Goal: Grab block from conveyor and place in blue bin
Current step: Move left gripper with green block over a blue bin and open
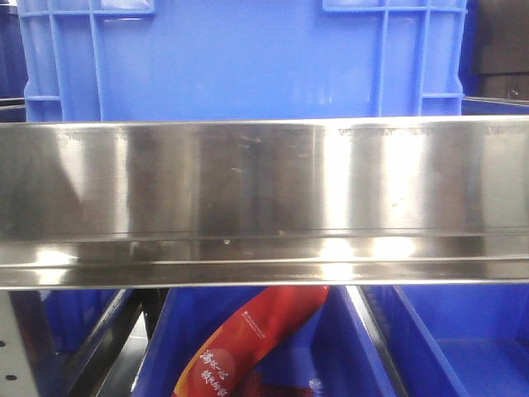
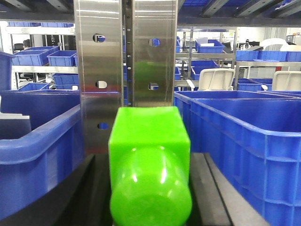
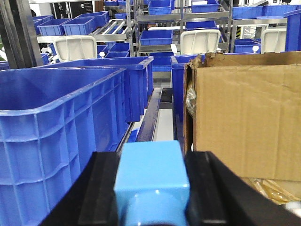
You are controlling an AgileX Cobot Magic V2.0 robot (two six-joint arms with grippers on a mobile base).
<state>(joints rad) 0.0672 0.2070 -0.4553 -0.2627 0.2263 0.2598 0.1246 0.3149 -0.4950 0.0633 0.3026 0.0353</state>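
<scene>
Front view: steel rail (image 1: 264, 178) fills the frame, blue crates (image 1: 231, 58) behind it, no block visible.

Left wrist: left gripper (image 2: 150, 190) clamps the green block (image 2: 149, 136). It's glossy hard plastic, probably light and slippery, so the flat sides are best. Blue bin (image 2: 244, 141) sits just right.

Right wrist: right gripper (image 3: 151, 193) pinches a light-blue block (image 3: 151, 165) between a second bin (image 3: 56, 122) and a cardboard box (image 3: 244, 117). Shelving crowds in.

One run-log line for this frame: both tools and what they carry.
left tool: shut on green block | right tool: shut on light-blue block | blue bins: beside both | conveyor: not in view
</scene>
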